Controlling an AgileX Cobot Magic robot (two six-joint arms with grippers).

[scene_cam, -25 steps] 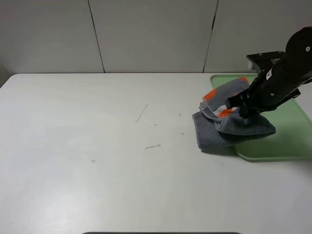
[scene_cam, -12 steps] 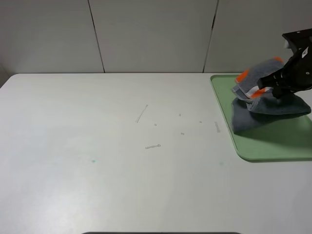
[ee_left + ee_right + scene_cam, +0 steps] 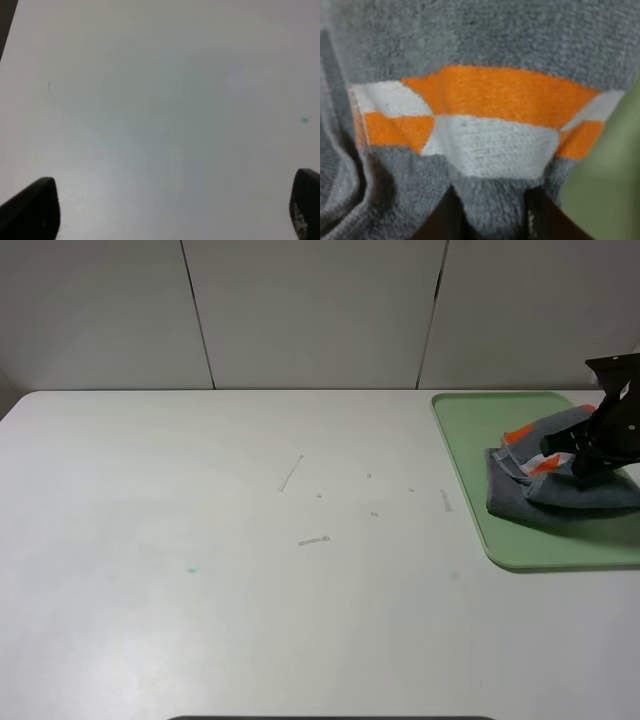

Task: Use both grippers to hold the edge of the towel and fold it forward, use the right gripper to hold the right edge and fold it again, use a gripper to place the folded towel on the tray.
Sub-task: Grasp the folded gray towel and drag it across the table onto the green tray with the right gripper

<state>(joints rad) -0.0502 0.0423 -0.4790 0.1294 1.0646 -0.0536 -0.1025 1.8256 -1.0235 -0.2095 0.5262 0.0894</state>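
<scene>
Folded dark grey towel (image 3: 545,490) w/ orange band lies on the pale green tray (image 3: 470,455), at the table's (image 3: 250,590) right side, its near edge well back from the tray's front rim. Right gripper (image 3: 583,452) is over the towel's right part, clenched on a bunched grey fold; the wrist view shows cloth (image 3: 485,150) pinched between the two dark fingers (image 3: 442,220), orange and white stripes just beyond. Left gripper (image 3: 172,212) hangs over bare white tabletop, tips wide apart, holding nothing. Few small bits of debris (image 3: 313,540) mid-table.
</scene>
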